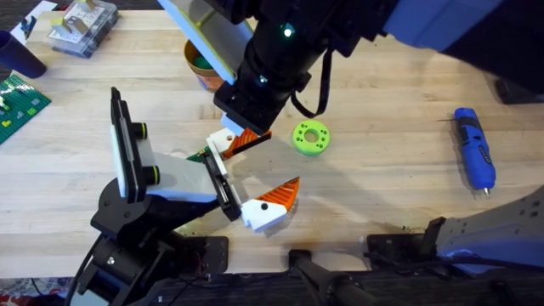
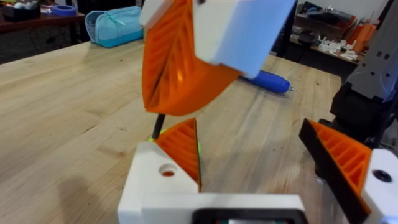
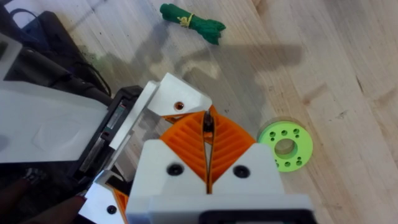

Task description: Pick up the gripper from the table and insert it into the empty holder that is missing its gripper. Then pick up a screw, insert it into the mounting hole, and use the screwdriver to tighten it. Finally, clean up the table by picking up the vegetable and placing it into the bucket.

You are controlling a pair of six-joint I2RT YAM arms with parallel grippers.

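Observation:
My right gripper (image 1: 248,129) (image 3: 208,143) (image 2: 180,68) is shut on a thin dark screw (image 3: 208,124) (image 2: 158,124). It hangs just above the hole in the white base of the gripper piece (image 1: 223,143) (image 3: 177,102) (image 2: 165,171). That piece sits at one end of the holder's black slotted bar (image 1: 223,189). A second white-and-orange finger (image 1: 272,204) (image 2: 348,165) sits at the bar's other end. The two stand wide apart as my left gripper (image 1: 272,166) (image 2: 249,143), open, pointing right. The blue screwdriver (image 1: 474,149) (image 2: 267,81) lies far right. The green vegetable (image 3: 193,22) lies beside the holder. The orange bucket (image 1: 201,75) stands at the back, partly hidden by my right arm.
A lime-green disc (image 1: 310,138) (image 3: 285,146) with a centre hole lies just right of the two grippers. A clear box (image 1: 82,25) and a green plate (image 1: 17,102) sit at the far left edge. Bare wood lies between the disc and the screwdriver.

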